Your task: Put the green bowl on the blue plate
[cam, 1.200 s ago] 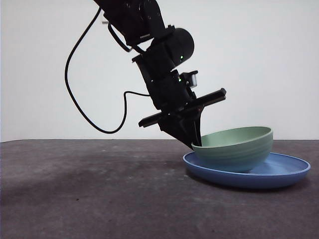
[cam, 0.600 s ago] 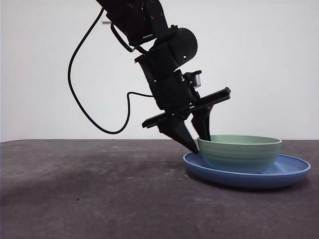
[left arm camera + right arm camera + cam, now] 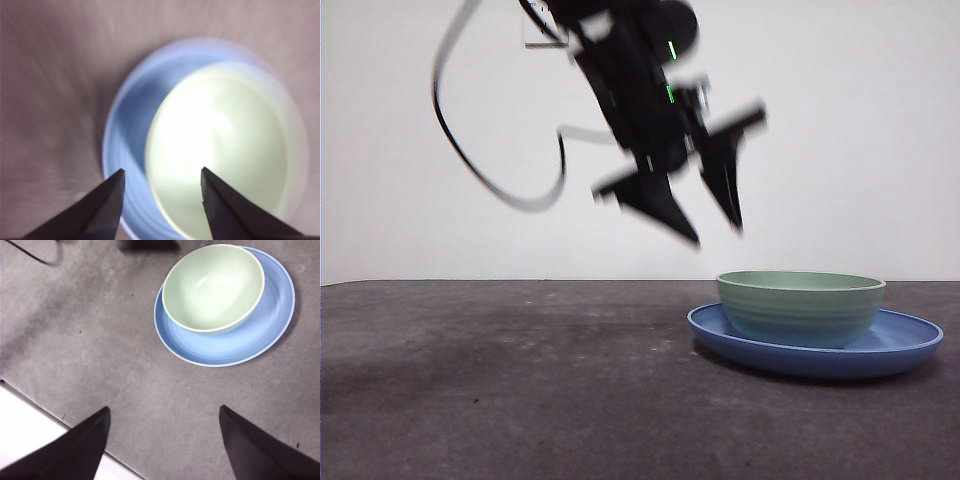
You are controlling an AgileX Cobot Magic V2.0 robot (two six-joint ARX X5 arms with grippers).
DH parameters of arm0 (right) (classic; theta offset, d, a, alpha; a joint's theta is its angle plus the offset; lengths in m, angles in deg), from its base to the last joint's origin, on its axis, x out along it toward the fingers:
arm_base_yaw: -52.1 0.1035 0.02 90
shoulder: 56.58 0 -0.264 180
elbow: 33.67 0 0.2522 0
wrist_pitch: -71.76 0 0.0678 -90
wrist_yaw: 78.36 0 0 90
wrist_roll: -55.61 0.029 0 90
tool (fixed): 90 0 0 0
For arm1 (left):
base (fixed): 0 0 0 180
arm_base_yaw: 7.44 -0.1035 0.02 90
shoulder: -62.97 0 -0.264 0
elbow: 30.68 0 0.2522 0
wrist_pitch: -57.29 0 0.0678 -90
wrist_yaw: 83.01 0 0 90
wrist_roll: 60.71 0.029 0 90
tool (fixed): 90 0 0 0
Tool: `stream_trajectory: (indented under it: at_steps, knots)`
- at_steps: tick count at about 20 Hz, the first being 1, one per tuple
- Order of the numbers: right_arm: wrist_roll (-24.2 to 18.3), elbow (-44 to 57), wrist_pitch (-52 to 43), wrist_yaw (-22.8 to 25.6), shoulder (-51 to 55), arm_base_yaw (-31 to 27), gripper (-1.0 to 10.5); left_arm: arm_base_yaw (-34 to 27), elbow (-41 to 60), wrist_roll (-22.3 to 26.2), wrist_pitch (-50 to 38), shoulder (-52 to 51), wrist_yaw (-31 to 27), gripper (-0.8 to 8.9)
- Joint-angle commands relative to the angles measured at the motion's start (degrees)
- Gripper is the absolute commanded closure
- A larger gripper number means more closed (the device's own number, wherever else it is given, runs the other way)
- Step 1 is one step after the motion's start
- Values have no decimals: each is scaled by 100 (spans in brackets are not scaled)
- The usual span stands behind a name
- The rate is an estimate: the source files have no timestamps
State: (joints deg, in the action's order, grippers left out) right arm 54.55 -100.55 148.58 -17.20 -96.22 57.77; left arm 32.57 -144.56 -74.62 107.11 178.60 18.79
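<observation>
The left gripper [image 3: 715, 232] is seen w/ its two black jaws spread apart and nothing between them; it hangs in the air above and just to one side of the bowl's rim, blurred in the front view, w/ clear space between the jaw tips and the crockery. In the left wrist view the same jaws [image 3: 161, 200] frame the bowl from above, touching nothing.

Below it, the pale mint-green round bowl w/ faint ridges on its outside [image 3: 801, 306] is set upright inside the wide, shallow, glossy blue plate [image 3: 910, 345], its rim level. From the right wrist view the bowl [image 3: 214, 287] is seen to sit off-centre on the plate [image 3: 260, 337], nearer one side of the rim but wholly within it. The plate rests on the dark grey table [image 3: 500, 380].

The placing itself is judged done; the step in hand is the retreat. It is best done by lifting straight up and away, jaws kept wide, so that the bowl's near rim is not clipped and the bowl not tipped or dragged. No sideways sweep should be made until the tips are well clear.

The right gripper [image 3: 165, 440] waits well apart, jaws spread, holding nothing.
</observation>
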Motion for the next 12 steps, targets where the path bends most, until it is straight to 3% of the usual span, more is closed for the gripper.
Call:
stream_trajectory:
  at_steps: [1, 8, 12]
  knots:
    - [59, -111, -44, -7, -31, 20, 599, -44, -164, 181, 195, -553, 4, 565]
    - [52, -111, -46, -7, -31, 20, 599, -216, -103, 717, 1207, -2306, -2, 564]
    - [50, -111, -46, -4, -31, 20, 599, -455, 809, 863, 1425, -3294, -2, 564]
